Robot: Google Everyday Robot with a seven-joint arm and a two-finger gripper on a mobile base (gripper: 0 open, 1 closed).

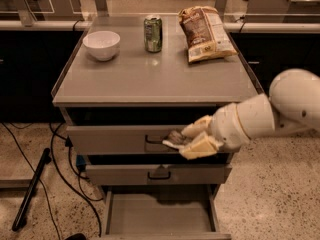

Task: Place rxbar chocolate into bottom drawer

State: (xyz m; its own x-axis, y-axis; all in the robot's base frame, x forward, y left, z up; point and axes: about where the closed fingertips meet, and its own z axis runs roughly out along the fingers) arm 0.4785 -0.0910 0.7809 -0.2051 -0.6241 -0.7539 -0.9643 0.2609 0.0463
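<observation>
My gripper (183, 141) hangs in front of the top drawer's face, on a white arm that reaches in from the right. Its pale fingers (199, 147) are shut on the rxbar chocolate (173, 138), a small dark flat bar whose end sticks out to the left. The bottom drawer (160, 215) is pulled open directly below, a shallow grey tray with a bare floor. The bar is well above that drawer, about level with the top drawer's handle.
The cabinet top (150, 79) carries a white bowl (101, 44), a green can (153, 33) and a brown-and-yellow chip bag (206, 33). The top drawer (110, 139) and middle drawer (160, 175) are closed. Cables (60, 159) and a black pole (30, 194) lie on the floor to the left.
</observation>
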